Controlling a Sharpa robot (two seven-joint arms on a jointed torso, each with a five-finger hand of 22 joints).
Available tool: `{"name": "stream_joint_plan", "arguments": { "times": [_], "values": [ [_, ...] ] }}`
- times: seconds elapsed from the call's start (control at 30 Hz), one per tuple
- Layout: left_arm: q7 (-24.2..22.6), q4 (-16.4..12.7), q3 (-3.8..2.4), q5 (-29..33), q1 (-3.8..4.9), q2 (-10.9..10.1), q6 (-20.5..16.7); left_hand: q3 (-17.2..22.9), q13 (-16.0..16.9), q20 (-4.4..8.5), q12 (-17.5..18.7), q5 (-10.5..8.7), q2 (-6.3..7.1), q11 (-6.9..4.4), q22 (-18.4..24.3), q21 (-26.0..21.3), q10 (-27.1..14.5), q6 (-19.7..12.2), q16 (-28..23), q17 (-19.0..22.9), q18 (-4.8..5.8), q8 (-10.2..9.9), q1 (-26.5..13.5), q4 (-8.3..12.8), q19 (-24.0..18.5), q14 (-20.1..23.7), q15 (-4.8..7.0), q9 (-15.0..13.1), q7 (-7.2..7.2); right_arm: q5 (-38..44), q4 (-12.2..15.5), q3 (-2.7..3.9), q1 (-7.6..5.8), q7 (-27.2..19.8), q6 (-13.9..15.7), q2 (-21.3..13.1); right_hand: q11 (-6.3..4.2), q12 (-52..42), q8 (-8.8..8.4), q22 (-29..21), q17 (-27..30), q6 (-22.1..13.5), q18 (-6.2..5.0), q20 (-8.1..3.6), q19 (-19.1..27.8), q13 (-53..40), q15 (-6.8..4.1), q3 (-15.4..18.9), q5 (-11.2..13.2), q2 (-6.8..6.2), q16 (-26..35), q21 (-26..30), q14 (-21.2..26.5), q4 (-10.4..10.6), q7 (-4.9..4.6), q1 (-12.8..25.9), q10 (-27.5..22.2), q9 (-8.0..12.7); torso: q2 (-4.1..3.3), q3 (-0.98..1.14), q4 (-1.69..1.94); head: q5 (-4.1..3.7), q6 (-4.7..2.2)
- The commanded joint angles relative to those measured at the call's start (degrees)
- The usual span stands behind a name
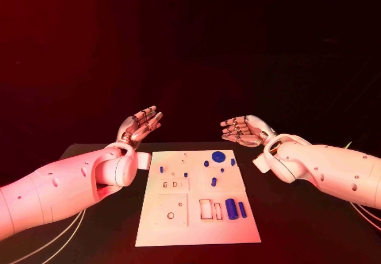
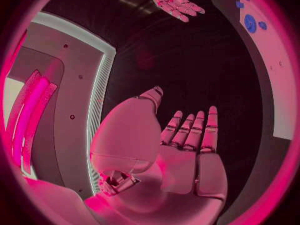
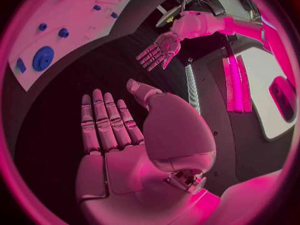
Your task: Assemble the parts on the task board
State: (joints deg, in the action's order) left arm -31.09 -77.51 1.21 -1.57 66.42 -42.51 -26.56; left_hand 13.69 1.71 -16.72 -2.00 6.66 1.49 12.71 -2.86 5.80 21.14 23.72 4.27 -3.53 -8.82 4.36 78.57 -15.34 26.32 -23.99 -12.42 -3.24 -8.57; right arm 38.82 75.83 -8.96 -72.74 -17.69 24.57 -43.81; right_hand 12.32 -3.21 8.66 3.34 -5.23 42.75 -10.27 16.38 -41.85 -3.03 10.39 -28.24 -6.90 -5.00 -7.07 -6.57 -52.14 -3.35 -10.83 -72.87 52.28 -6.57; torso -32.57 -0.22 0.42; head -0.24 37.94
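I have both hands up off the table, past the far end of the board [image 1: 199, 220], one to each side and well apart. My left hand [image 1: 140, 125] is held with its palm turned inward, fingers [image 1: 148, 116] straight and a little apart, nothing in it; the left wrist view shows the same hand [image 2: 187, 155] flat and empty, thumb standing off to the side. My right hand [image 1: 244, 131] faces it across the gap, its fingers [image 1: 233, 129] bent slightly inward but apart, also holding nothing; in the right wrist view that hand [image 3: 115, 140] lies flat with fingers side by side and the thumb out.

The board lies flat in the middle of the black table [image 1: 309, 220], between my two forearms and nearer to me than either hand. On it I see the parts. A blue disc [image 1: 218, 156] sits near the far edge, with a small blue piece [image 1: 233, 161] just beside it on the right and another [image 1: 206, 163] just to its left. A short blue peg [image 1: 213, 181] stands near the board's middle. Toward the near right, a thick blue cylinder [image 1: 231, 209] lies beside a thinner blue bar [image 1: 242, 209], both lengthwise along the board. Just left of them are two dark-edged rectangular slots [image 1: 206, 208]. A few tiny blue pieces [image 1: 161, 170] dot the left half; I cannot tell their shapes.

Neither hand touches the board or any part.
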Motion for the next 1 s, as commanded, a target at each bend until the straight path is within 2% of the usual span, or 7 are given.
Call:
{"name": "stream_joint_plan", "arguments": {
  "times": [0.03,0.1,0.23,0.5,0.67,0.87,1.0],
  "values": [
    [-0.26,-1.56,-0.06,-0.42,0.21,-0.86,0.45,-0.21,1.3,-0.02,-1.78,0.91,0.19,1.13,-2.14,3.79,9.88,6.13,2.6,-2.09,0.71,2.33,0.87,-0.31,11.31,-9.42,-0.53,-1.89,-6.69,5.97,0.03,0.08,-0.51,1.32,0.19,-0.01,-0.69,-0.83,1.51,0.74,-0.87,4.4,-0.29,-0.05,-4.16,-0.67,-0.55,-0.73,-1.11,-1.33,-0.86,-1.25,-2.19,-1.22,-3.48,-1.3,2.6,-1.16,-1.06,-0.08,0.46,-0.31,0.22],
    [-0.14,-2.7,-0.06,-0.49,0.3,-1.63,0.72,0.19,1.73,0.11,-2.8,0.91,0.45,1.21,-2.48,5.58,18.1,10.46,5.44,-3.99,-0.31,3.59,1.51,-0.23,15.39,-19.02,0.3,-2.67,-6.54,10.73,0.03,0.11,-0.93,2.6,-0.21,0.04,-1.27,-0.8,1.95,0.82,-1.07,6.3,-0.39,-0.59,-6.59,-0.63,-1.27,-1.55,-1.12,-1.98,-1.46,-1.85,-4.55,-1.34,-2.99,-1.56,4.63,-1.33,-1.55,-0.13,0.72,-0.53,0.31],
    [0.4,-5.53,-0.09,-0.49,0.53,-3.46,1.5,1.1,2.17,0.59,-3.91,0.86,1.0,-0.13,-3.05,8.38,27.27,18.34,8.43,-6.49,-1.7,5.96,2.32,-0.21,21.33,-25.06,2.13,-4.17,-6.11,21.01,-0.1,0.16,-1.67,6.24,-2.05,0.42,-2.76,-0.75,2.57,0.88,-1.9,9.13,-0.42,-2.17,-10.98,-0.69,-2.93,-3.1,-1.08,-3.74,-2.76,-2.82,-9.38,-0.83,-1.56,-1.29,8.94,-1.71,-2.59,-0.29,1.1,-0.99,0.66],
    [0.84,-11.72,-0.33,-0.11,0.86,-6.75,2.47,2.22,2.26,2.14,-3.86,0.85,1.96,-1.29,-3.67,10.96,30.91,20.96,11.43,-9.62,-1.76,7.12,3.21,0.1,25.97,-28.69,3.6,-4.83,-5.0,36.48,-0.04,0.29,-2.36,12.0,-3.46,1.17,-5.02,-0.57,3.7,2.28,-5.17,12.39,-0.32,-6.3,-20.58,-0.84,-6.59,-3.76,-0.94,-5.44,-6.29,-6.87,-19.72,-0.14,0.14,-1.71,14.57,-3.13,-4.91,-1.01,1.89,-2.02,0.51],
    [0.94,-14.73,-0.99,-0.07,1.21,-8.2,3.19,2.55,2.24,2.46,-3.67,0.82,2.43,-1.47,-3.79,11.5,31.54,21.27,11.97,-10.34,-1.69,7.33,3.58,0.41,26.74,-28.82,3.79,-4.96,-4.84,43.7,0.54,0.38,-2.75,15.44,-4.24,1.78,-6.75,-0.39,3.8,7.05,-12.75,14.01,-0.18,-10.65,-32.22,-1.16,-10.16,-0.66,-0.96,-6.82,-15.43,-15.93,-32.96,0.08,1.09,-1.8,16.27,-4.29,-6.11,-1.38,2.4,-2.83,0.24],
    [0.95,-16.69,-1.28,-0.06,1.83,-9.21,3.56,2.83,2.16,2.32,-3.23,0.81,2.69,-1.33,-3.55,11.2,31.59,21.17,11.43,-10.59,-1.55,7.32,3.66,0.51,26.17,-27.28,3.48,-5.0,-4.78,47.51,0.35,0.41,-2.97,17.72,-5.41,2.71,-6.79,-0.36,2.78,13.01,-25.69,14.28,0.25,-11.37,-34.23,-1.99,-10.67,-1.4,-1.06,-8.3,-30.34,-23.78,-32.07,1.86,1.6,-1.25,14.1,-5.84,-7.18,-1.75,3.0,-3.23,-0.27],
    [0.97,-17.64,-1.38,-0.06,2.15,-9.73,3.72,2.89,2.14,2.27,-3.12,0.81,2.74,-1.28,-3.49,11.12,31.55,21.13,11.31,-10.63,-1.53,7.3,3.67,0.53,26.02,-26.97,3.41,-5.01,-4.78,48.73,-0.33,0.42,-3.03,18.71,-6.39,3.53,-7.03,-0.65,2.33,34.44,-41.77,13.97,2.64,-11.2,-37.55,-2.82,-10.34,-1.22,-1.08,-8.73,-47.97,-42.42,-32.6,2.9,1.59,-1.4,12.59,-7.37,-7.69,-1.93,3.39,-3.51,-0.53]
  ]
}}
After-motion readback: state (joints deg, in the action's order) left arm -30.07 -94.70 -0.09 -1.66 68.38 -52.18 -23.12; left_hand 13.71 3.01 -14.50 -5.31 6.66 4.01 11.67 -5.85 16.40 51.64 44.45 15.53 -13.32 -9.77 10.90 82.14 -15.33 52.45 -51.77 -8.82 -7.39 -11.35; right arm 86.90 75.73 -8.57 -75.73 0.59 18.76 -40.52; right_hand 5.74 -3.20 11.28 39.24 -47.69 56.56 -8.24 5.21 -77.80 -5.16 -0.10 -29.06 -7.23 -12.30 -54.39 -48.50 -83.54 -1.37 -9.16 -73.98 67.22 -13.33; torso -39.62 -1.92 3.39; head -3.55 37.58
